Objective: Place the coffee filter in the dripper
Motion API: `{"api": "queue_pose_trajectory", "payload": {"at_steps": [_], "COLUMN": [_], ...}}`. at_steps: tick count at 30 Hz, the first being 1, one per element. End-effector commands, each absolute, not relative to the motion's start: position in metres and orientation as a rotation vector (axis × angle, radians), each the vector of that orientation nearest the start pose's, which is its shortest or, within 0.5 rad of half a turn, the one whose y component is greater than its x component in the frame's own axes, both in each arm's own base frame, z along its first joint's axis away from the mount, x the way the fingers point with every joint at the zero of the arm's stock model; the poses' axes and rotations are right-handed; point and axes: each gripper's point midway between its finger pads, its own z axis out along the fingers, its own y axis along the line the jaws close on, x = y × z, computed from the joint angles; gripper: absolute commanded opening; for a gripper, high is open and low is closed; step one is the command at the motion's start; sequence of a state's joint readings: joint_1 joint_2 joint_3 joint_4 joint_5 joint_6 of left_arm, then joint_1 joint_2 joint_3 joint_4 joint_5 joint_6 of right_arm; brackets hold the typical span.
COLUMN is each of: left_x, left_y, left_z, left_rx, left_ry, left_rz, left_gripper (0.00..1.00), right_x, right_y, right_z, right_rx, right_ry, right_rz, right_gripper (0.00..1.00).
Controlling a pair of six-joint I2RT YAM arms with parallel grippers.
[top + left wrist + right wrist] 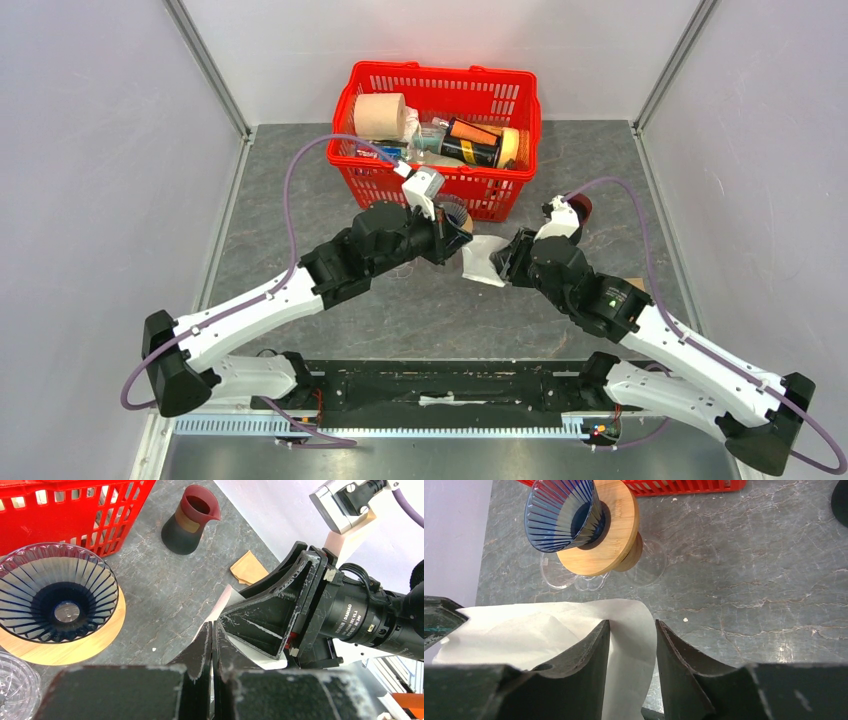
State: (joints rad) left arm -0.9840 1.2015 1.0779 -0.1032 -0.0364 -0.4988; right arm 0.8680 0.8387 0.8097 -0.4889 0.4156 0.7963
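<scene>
1. The white paper coffee filter (pixel 480 262) is held up off the grey stone-look worktop (pixel 749 555), between the two arms at centre.
2. The left pincer (pixel 212 627) is seen pressed closed. White paper shows at both sides of its tips, so it is judged to be pinching the filter's edge.
3. The right pincer (pixel 631 625) is seen with its jaws apart. Filter paper lies in the gap and behind one finger. Whether a finger is touching the paper cannot be told.
4. The dark blue ribbed glass dripper (pixel 564 512), ringed by a wooden collar, is set on a clear glass stand (pixel 646 562). From the top view it lies at about 11 o'clock of the filter, close by.
5. The dripper's cone is seen empty in the left wrist view; no paper is inside it.
6. Progress: the filter is judged to be picked up and possibly being opened out between the pincers. Carrying it over the cone, seating it and letting go are not yet done.
7. The red plastic basket (pixel 440 130) is at 12 o'clock of the dripper. A dark jug with a maroon rim (pixel 190 525) stands apart at about 2 o'clock of the filter.
</scene>
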Motion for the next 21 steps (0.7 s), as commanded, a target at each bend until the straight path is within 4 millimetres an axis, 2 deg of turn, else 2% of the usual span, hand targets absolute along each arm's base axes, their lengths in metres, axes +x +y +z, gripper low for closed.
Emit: {"api": "queue_pose_trajectory", "payload": {"at_steps": [1, 2, 3, 4, 6, 7, 12, 17, 18, 19, 21], "left_x": [0.214, 0.214, 0.214, 0.213, 0.213, 0.212, 0.211, 0.212, 0.211, 0.211, 0.212], "left_y": [-0.34, -0.338, -0.336, -0.335, -0.333, -0.334, -0.335, -0.329, -0.327, -0.323, -0.313], "left_z": [0.32, 0.32, 0.319, 0.319, 0.318, 0.317, 0.313, 0.308, 0.305, 0.302, 0.292], "left_rx": [0.452, 0.452, 0.452, 0.455, 0.458, 0.46, 0.463, 0.449, 0.443, 0.434, 0.406], "left_ry": [1.779, 1.778, 1.78, 1.779, 1.784, 1.786, 1.797, 1.814, 1.826, 1.835, 1.866], "left_rz": [-0.998, -0.988, -0.979, -0.976, -0.972, -0.973, -0.979, -0.956, -0.946, -0.934, -0.895], "left_gripper": [0.02, 0.02, 0.02, 0.02, 0.02, 0.02, 0.02, 0.02, 0.05, 0.13, 0.4], "right_x": [0.223, 0.223, 0.223, 0.223, 0.223, 0.223, 0.222, 0.223, 0.223, 0.224, 0.223], "right_y": [0.189, 0.187, 0.185, 0.183, 0.181, 0.181, 0.185, 0.185, 0.183, 0.179, 0.173], "right_z": [0.221, 0.222, 0.223, 0.226, 0.23, 0.232, 0.235, 0.219, 0.214, 0.206, 0.191], "right_rx": [0.166, 0.169, 0.167, 0.165, 0.166, 0.161, 0.101, 0.054, 0.058, 0.075, 0.078], "right_ry": [2.067, 2.06, 2.055, 2.046, 2.032, 2.026, 2.035, 2.094, 2.117, 2.146, 2.204], "right_rz": [0.585, 0.578, 0.573, 0.572, 0.576, 0.578, 0.572, 0.505, 0.475, 0.428, 0.345], "right_gripper": [0.43, 0.41, 0.34, 0.27, 0.05, 0.0, 0.0, 0.0, 0.1, 0.28, 0.47]}}
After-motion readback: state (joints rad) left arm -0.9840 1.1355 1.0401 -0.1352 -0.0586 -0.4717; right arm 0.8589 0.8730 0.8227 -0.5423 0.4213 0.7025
